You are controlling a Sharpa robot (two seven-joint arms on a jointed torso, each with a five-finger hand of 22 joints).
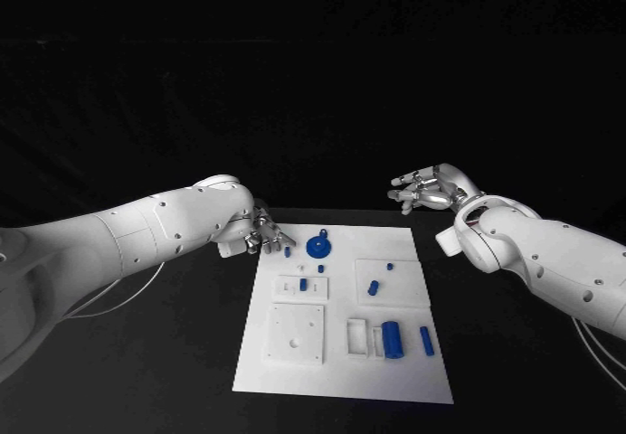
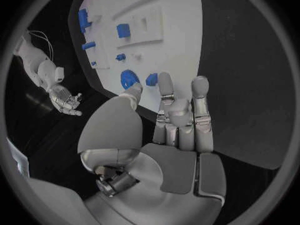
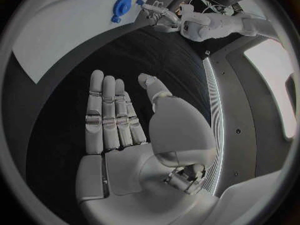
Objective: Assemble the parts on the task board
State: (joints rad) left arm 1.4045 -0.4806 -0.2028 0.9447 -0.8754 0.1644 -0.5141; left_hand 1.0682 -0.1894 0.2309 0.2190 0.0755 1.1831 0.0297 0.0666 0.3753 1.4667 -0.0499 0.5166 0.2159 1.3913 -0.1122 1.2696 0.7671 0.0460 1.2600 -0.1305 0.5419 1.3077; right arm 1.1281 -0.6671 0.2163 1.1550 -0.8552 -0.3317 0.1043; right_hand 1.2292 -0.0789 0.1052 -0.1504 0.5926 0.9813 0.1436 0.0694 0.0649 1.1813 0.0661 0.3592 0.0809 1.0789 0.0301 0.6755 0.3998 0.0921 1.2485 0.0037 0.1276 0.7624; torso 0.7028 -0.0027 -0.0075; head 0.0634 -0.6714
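Observation:
The white task board (image 1: 346,375) lies in the middle of the black table. A round blue disc (image 1: 321,250) sits near its far left corner, with a small blue piece (image 1: 287,252) beside it. Further blue parts lie on the board: a short peg (image 1: 304,284), a slanted piece (image 1: 374,287), a thick cylinder (image 1: 392,338) and a thin rod (image 1: 425,339). My left hand (image 1: 261,233) hovers at the board's far left corner, fingers partly curled and holding nothing; its fingers (image 2: 199,92) point toward the disc (image 2: 129,78). My right hand (image 1: 424,190) floats beyond the far right corner, fingers (image 3: 103,110) held together, empty.
Raised white fixtures stand on the board: a square plate (image 1: 296,333) at the near left and a slotted block (image 1: 357,335) beside the cylinder. Black table surface (image 1: 156,362) surrounds the board on all sides. A thin cable (image 1: 144,276) hangs under my left arm.

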